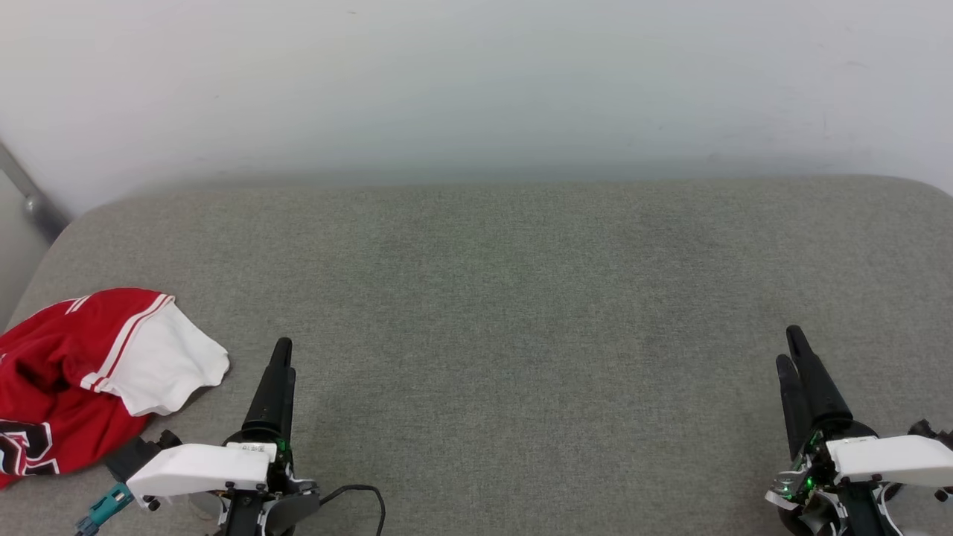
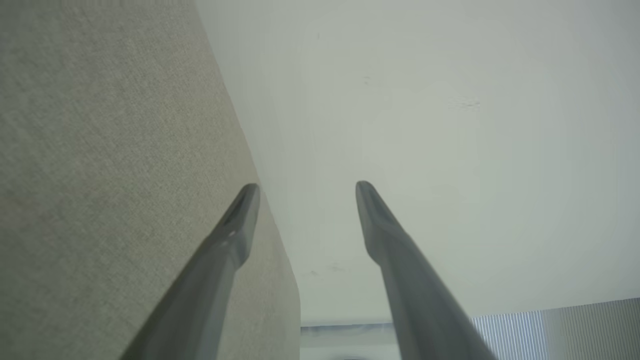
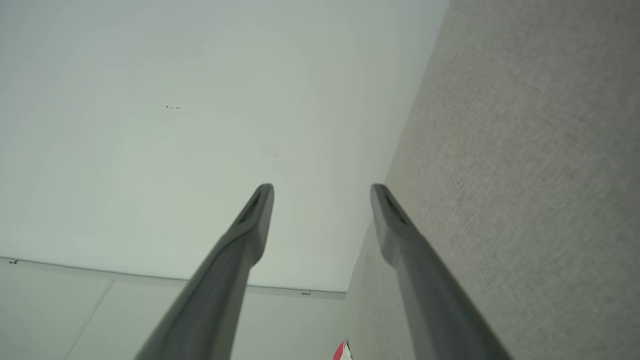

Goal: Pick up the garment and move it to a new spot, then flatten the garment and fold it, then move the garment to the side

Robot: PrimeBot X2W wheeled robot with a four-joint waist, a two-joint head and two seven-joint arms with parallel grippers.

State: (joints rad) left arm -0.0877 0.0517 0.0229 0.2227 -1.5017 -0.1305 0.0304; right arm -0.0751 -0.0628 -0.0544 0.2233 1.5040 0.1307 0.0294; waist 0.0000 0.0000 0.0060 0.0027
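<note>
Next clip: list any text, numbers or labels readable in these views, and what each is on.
No text reads in full.
On the garment: black white-outlined print, crumpled and cut by the picture's edge; unreadable.
On the white cover at the left wrist: small sticker, too small to read.

No whole word can be read. On the crumpled red garment point(image 1: 67, 357), at its lower part by the head view's left edge, a scrap of black lettering point(image 1: 26, 448) outlined in white shows, cut off by folds; which letters or digits they are cannot be told. A small pale sticker point(image 1: 253, 447) on the left gripper point(image 1: 282, 348) housing bears print too small to read
</note>
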